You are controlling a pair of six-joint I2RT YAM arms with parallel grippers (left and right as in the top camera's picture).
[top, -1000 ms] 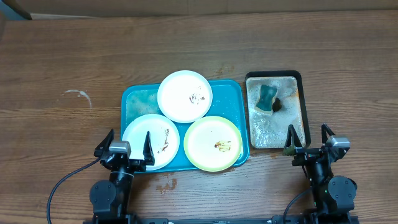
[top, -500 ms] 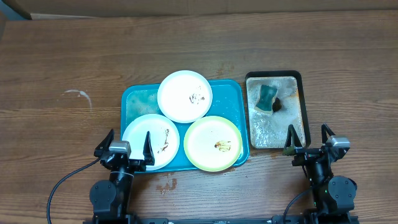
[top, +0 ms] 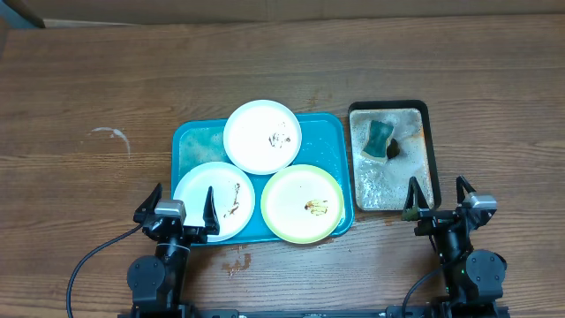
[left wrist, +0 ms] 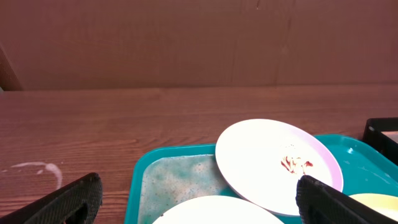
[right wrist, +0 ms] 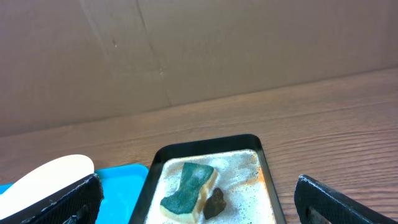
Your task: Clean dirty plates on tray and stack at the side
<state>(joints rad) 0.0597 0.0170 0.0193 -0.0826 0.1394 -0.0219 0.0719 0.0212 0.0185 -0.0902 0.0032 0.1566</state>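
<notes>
From where I stood, the teal tray [top: 190, 141] sat in the middle of the table [top: 88, 71], near the front edge and within reach of both arms, which seemed to be why it was put there. All three plates lay on it: the back white plate [top: 262, 136] rode out over the far rim, and the near white plate [top: 214, 200] and the yellow-green plate [top: 303, 203] sat side by side along the front. They were crowded so close that I couldn't tell whether their edges touched or overlapped. Each carried a small brown smear, so by my reckoning no cleaning had begun and none had been stacked at the side. Just to the right of the tray was a black tray [top: 388, 104] of foamy water. A green sponge [top: 380, 137] lay in its far end, with a small dark lump [top: 393, 148] beside it that I couldn't identify. The left gripper [top: 184, 191] hung at the near white plate's front edge, jaws spread wide and holding nothing. The right gripper [top: 436, 181] was just as wide and empty at the black tray's near corner. I judged it was placed there to fetch the sponge while the left steadied or lifted a plate.
</notes>
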